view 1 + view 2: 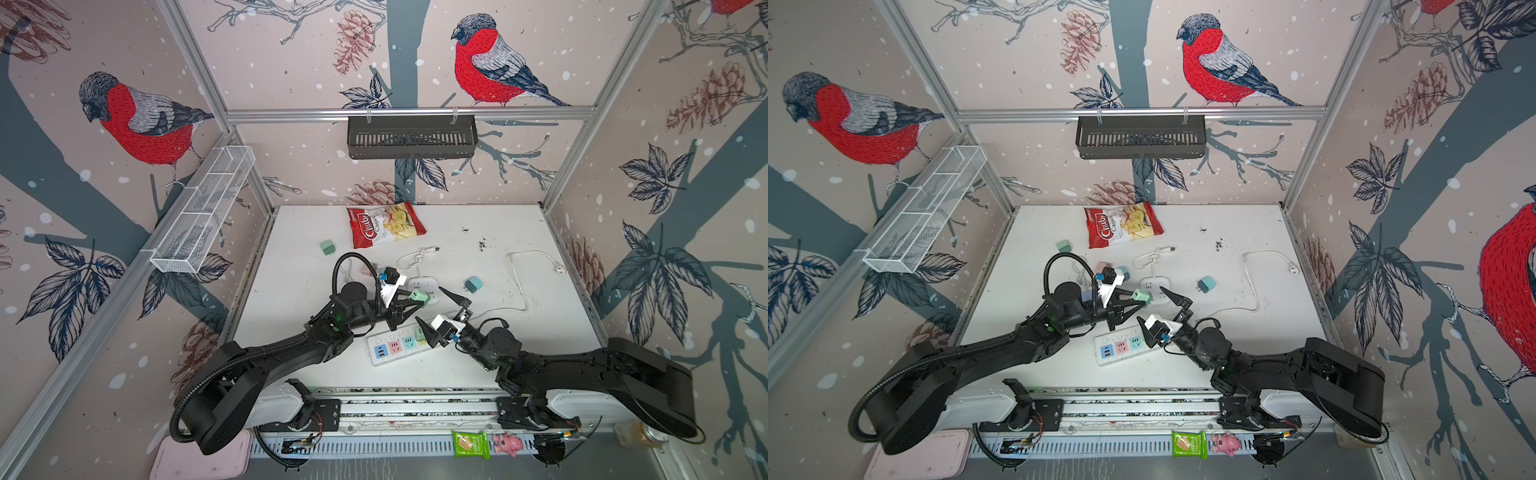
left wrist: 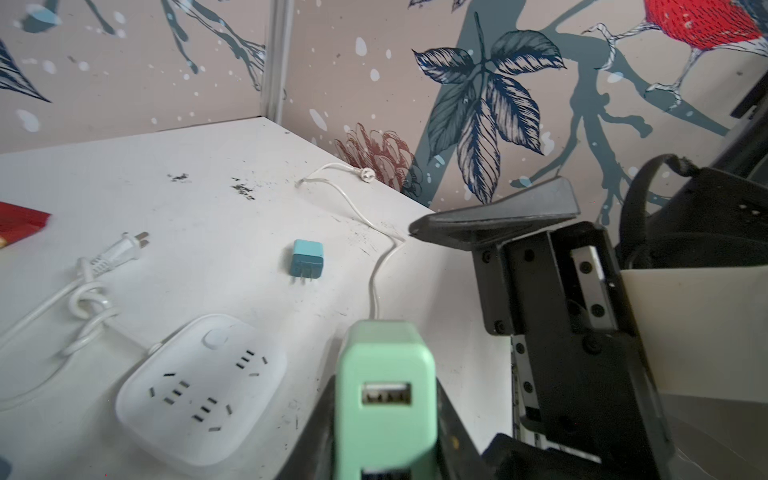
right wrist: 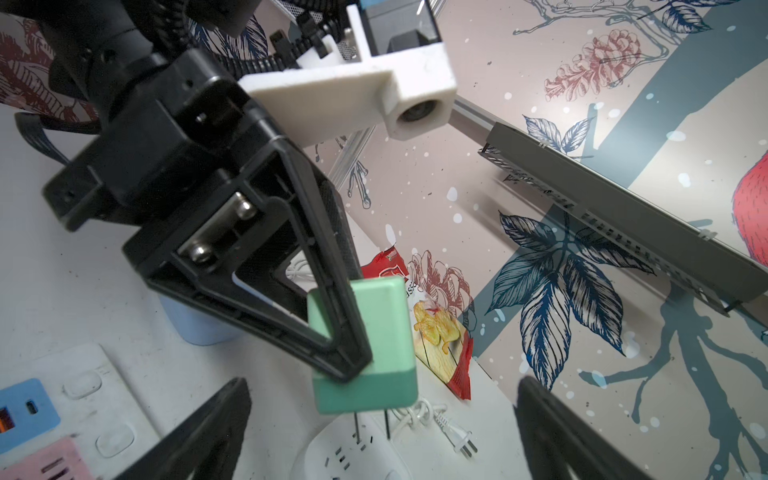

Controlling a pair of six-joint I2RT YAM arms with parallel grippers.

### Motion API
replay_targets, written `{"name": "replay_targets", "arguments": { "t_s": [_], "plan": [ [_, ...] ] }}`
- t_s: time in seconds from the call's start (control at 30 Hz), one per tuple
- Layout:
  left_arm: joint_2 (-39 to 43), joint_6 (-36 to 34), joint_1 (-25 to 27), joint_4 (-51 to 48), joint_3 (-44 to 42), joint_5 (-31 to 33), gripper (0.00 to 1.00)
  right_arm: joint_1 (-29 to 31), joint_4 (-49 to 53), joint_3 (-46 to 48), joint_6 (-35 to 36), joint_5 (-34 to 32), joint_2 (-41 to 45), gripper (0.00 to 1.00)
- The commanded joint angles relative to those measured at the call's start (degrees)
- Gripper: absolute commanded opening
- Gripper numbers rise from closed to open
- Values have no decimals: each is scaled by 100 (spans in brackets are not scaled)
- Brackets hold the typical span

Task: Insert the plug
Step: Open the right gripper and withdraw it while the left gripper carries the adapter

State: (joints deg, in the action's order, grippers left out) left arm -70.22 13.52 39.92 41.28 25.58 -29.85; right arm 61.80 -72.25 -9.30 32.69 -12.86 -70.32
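The counter (image 1: 498, 232) carries a long power strip (image 1: 397, 345) at the front and a white socket block (image 2: 199, 390) behind it. The right tool (image 1: 429, 303) stands spread wide, empty, clear of the plug. The left tool (image 1: 413, 300) is clamped tight on the green plug (image 2: 384, 399), prongs down high above the socket block, evidently to line the pins up with a slot.

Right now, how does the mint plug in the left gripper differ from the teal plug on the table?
The mint plug is clamped in the left gripper, above the table; the teal plug lies loose on it. The mint plug is paler than the teal plug. Both are small cubes.
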Motion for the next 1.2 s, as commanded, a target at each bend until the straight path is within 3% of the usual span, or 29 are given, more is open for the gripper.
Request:
{"name": "replay_targets", "arguments": {
  "t_s": [0.0, 0.2, 0.3, 0.43, 0.6, 0.77, 0.9, 1.03, 1.17],
  "plan": [
    [329, -115, -103, 101, -184, 725, 0, 2, -460, 55, -155, -170, 68, 100],
    [966, -385, -139, -188, -467, 2025, 0, -106, -772, 164, -434, -393, 196, 100],
    [1189, -468, -134, -375, -495, 2124, 0, -258, -959, 198, -707, -754, 205, 100],
    [1618, 128, -134, -811, -424, 2211, 0, -534, -955, 230, -1065, -955, 313, 100],
    [1964, 318, -141, -2579, 571, 2387, 0, -889, -701, 333, -1689, -640, 646, 100],
    [1659, -1349, -134, -4755, 1941, 2167, 0, -1307, 145, 174, -2546, -858, 1175, 100],
    [1657, -3269, -117, -5758, 2144, 1652, 0, -1674, 404, 297, -3233, -665, 1607, 100],
    [1777, -3875, -105, -5761, 1747, 1798, 0, -1890, 510, 419, -3601, -391, 1996, 100],
    [1659, -4137, -105, -5581, 1316, 1534, 0, -1972, 743, 582, -3836, -560, 2632, 100]
  ]
}}
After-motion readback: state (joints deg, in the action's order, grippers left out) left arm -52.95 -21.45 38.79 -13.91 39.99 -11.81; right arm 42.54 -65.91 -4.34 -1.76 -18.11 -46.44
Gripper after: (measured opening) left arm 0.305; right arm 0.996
